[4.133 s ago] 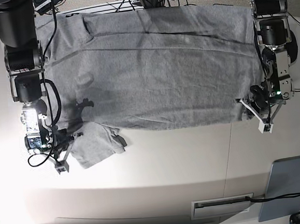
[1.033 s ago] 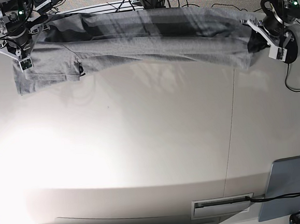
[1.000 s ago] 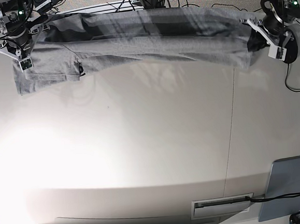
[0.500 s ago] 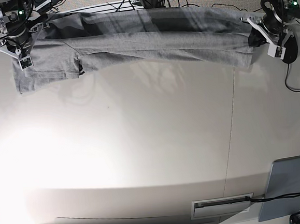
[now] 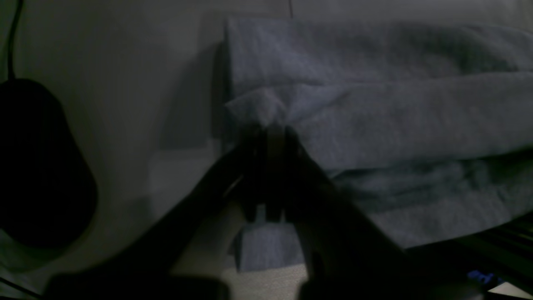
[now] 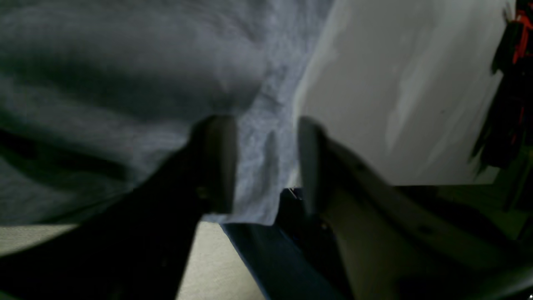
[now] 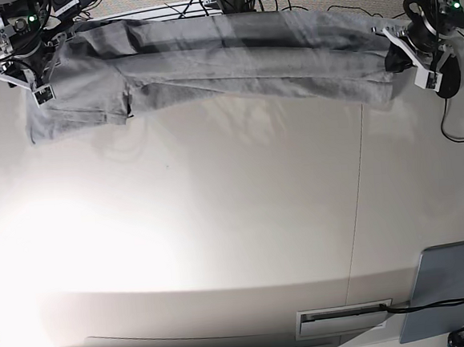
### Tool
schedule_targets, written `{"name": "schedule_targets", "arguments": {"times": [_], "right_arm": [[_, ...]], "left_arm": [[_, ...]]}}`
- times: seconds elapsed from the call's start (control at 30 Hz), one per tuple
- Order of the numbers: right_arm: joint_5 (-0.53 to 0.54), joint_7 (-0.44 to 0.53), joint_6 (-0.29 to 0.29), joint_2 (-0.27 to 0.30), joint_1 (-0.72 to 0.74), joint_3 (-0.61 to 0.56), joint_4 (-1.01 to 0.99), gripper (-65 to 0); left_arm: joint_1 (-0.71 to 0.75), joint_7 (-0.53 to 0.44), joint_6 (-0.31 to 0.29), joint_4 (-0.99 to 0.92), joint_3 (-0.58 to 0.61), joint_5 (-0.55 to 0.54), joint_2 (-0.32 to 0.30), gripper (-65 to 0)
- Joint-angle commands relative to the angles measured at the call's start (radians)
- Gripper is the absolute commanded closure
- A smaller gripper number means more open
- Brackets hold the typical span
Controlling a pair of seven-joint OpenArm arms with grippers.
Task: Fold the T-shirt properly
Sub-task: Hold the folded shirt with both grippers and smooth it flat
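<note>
The T-shirt (image 7: 231, 61) lies as a long grey band across the far edge of the table (image 7: 236, 221), stretched between the 2 arms. Its lower edge reaches lowest at each end: a sleeve flap lies at the base view's left, and a corner juts out at the right.

The left gripper (image 7: 410, 53) sits at the base view's right end of the band. In the left wrist view its 2 fingers (image 5: 291, 166) are pressed together on a small peak of cloth at the garment's corner, with folded layers running away to the right. The cloth's left edge there stands straight, and bare table lies beside it, next to a dark rounded object (image 5: 37, 166).

The right gripper (image 7: 25, 76) is open over the band's other end. In the right wrist view its 2 fingers (image 6: 218, 162) stand apart with a strip of grey cloth between them; the picture is dark and blurred, but they do not clamp the cloth. The shirt's edge runs down just inside the right-hand finger, and pale table lies beyond it.

In front of the band the table is bare across nearly its whole width, crossed by 1 thin seam (image 7: 357, 204). A grey panel (image 7: 448, 289) lies at the near right corner, well apart from the shirt.
</note>
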Motion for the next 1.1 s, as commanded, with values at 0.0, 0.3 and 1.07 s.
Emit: {"name": "schedule_targets", "arguments": {"times": [0.0, 0.3, 1.07], "right_arm": [[-0.013, 0.005, -0.009, 0.014, -0.003, 0.012, 0.015, -26.2], [-0.013, 0.078, -0.07, 0.014, 0.011, 0.012, 0.015, -26.1], [-0.013, 0.143, -0.069, 0.014, 0.011, 0.012, 0.015, -26.1]], "left_arm": [[0.003, -0.007, 0.006, 0.013, -0.013, -0.004, -0.016, 0.0], [-0.006, -0.031, 0.006, 0.013, -0.013, -0.059, -0.014, -36.3], [-0.035, 0.021, -0.053, -0.168, -0.012, -0.288, 0.039, -14.6]]}}
